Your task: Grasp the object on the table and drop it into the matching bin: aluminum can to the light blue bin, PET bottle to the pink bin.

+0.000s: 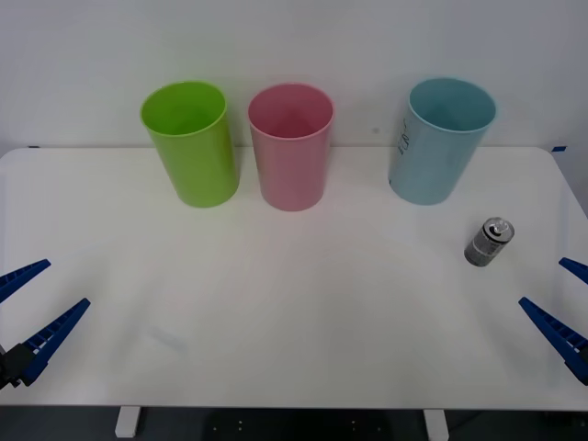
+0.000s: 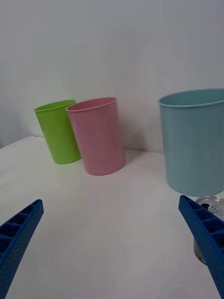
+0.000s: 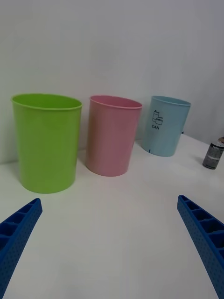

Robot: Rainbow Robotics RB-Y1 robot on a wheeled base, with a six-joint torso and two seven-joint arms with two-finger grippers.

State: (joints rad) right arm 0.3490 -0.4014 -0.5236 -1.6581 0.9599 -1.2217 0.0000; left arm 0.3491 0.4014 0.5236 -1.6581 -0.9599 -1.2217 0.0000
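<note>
So, step in hand: nothing is gripped yet; this looks like the very start, before any reach.
Can: the can [image 1: 488, 242] stands upright on the table [image 1: 276, 312], in front of the blue bin [image 1: 441, 140] and a little toward the robot's right, near it but apart from it.
Bins: the blue bin carries a dark mark reading CAN; the pink bin [image 1: 291, 145] stands to the left of the blue bin with a clear gap, and the green bin [image 1: 190, 142] stands left again, just beside the pink one.
Right gripper: the right gripper [image 1: 562, 307] hovers high at the near right edge of the table, on the robot's side of the can and nearer to it than the other arm, its fingers spread wide with nothing between them.
Left gripper: the left gripper [image 1: 35, 310] waits far to the left of the blue bin, at the near left edge, fingers also apart and empty.
Next move: likely the right arm goes forward to bracket the can, closes on its body, then lifts clear of the blue bin's rim before letting go.
Care: the can sits close to the blue bin, so a wide approach could nudge either.
</note>
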